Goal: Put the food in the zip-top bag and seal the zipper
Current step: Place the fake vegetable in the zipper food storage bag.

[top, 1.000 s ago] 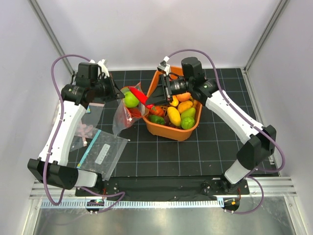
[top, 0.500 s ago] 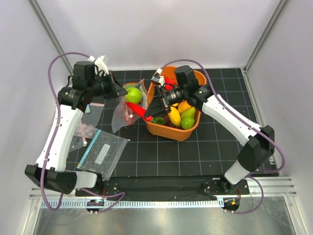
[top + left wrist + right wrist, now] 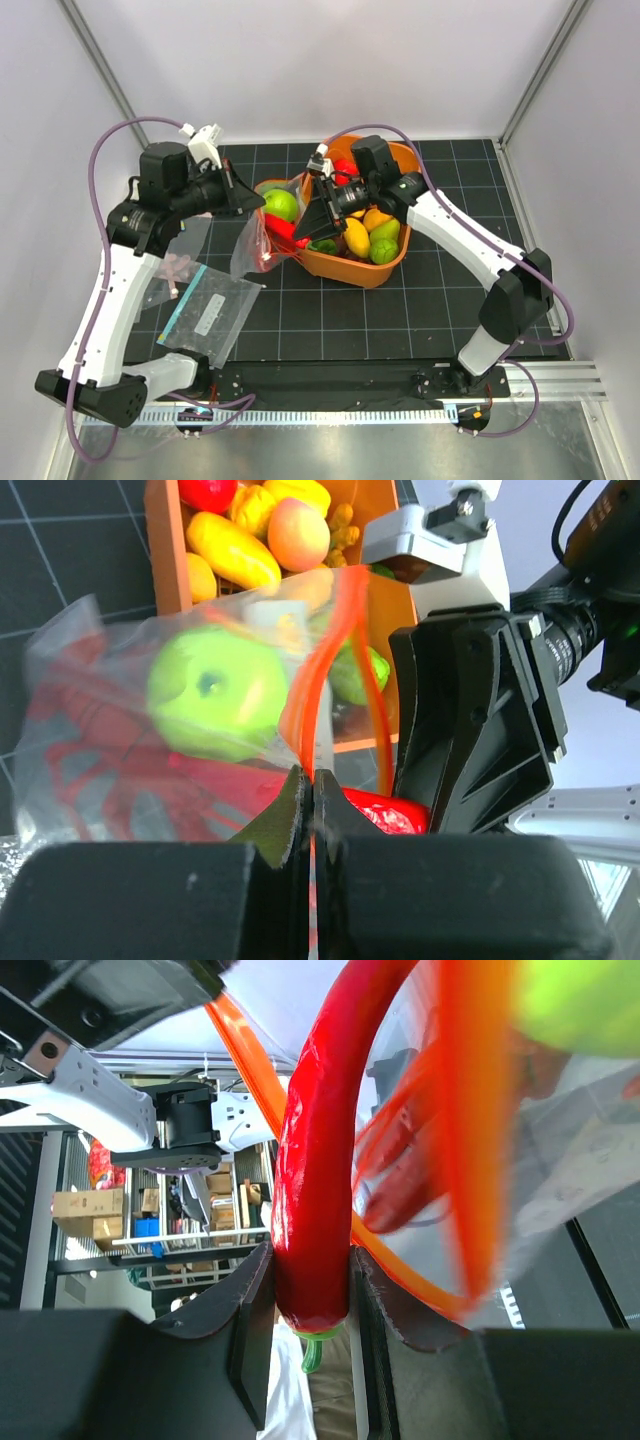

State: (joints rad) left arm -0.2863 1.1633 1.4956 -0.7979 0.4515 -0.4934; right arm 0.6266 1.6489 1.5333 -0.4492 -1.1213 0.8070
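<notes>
Pinched one lip of the zipper [image 3: 330, 650] in the left claw [image 3: 243, 197], clamped tight on the red-orange strip, with the other lip bowed away and the mouth gaping. Held the zip-top bag [image 3: 255, 238] that way at 9 o'clock of the orange basket [image 3: 385, 272] in the top view. Showed through the clear plastic a light-green fruit [image 3: 281, 205] close behind the mouth, and in the left wrist view a lobster [image 3: 90, 750] at 8 o'clock of the fruit.

Gripped a red toy [image 3: 312, 1160], long and glossy with a green tip, in the right claw [image 3: 310, 222], both fingers [image 3: 250, 1300] pressed against its sides. Reached with it to the bag mouth from 3 o'clock, right beside the looping strip. Could not tell whether already inside the bag.

Left a flat bag [image 3: 210, 315] with a teal strip lying on the surface [image 3: 400, 310] at 7 o'clock of the zip-top bag.
</notes>
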